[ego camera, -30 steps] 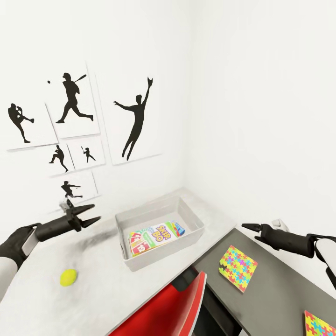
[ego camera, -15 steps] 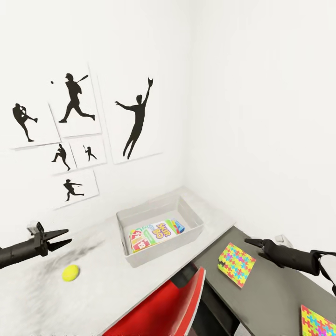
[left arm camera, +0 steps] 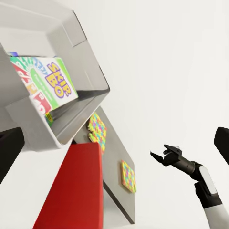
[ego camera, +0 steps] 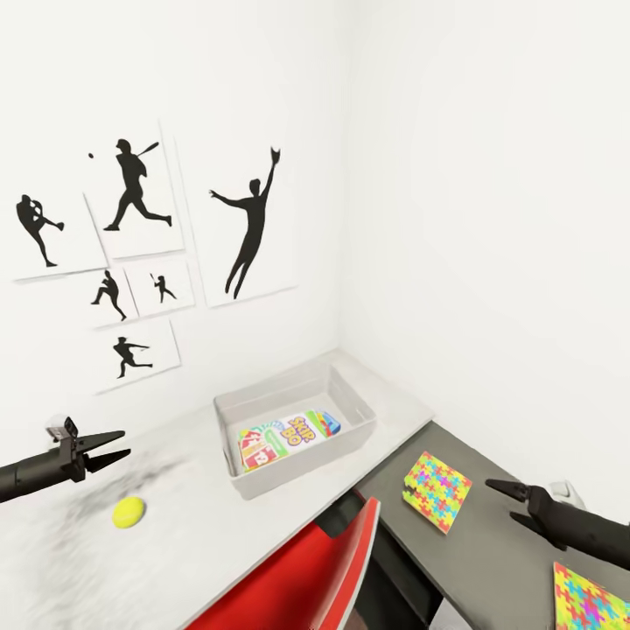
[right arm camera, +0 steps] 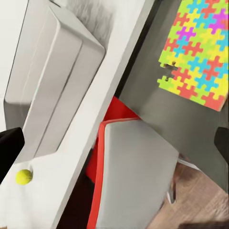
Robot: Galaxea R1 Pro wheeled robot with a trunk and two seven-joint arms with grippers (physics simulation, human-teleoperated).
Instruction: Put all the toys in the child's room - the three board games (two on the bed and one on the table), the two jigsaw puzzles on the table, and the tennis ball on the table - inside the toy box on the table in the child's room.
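The grey toy box (ego camera: pixel 353 435) stands on the white table, holding colourful board games (ego camera: pixel 284 435), a Skip-Bo box (left arm camera: pixel 53 84) on top. The yellow tennis ball (ego camera: pixel 129 512) lies on the table left of the box. My left gripper (ego camera: pixel 109 444) hovers open above and left of the ball, holding nothing. One jigsaw puzzle (ego camera: pixel 436 490) lies on the dark grey desk right of the box, and a second puzzle (ego camera: pixel 591 599) lies nearer me. My right gripper (ego camera: pixel 512 503) is open and empty just right of the first puzzle (right arm camera: pixel 195 52).
A red chair (ego camera: pixel 306 577) is tucked in at the tables' front, between the arms. The white table (ego camera: pixel 201 542) and the grey desk (ego camera: pixel 490 560) meet in the room's corner. Baseball silhouette pictures (ego camera: pixel 140 197) hang on the left wall.
My left gripper dropped down and to the left, away from the box, then held. The right gripper moved down and rightward along the grey desk. The head view shifted slightly.
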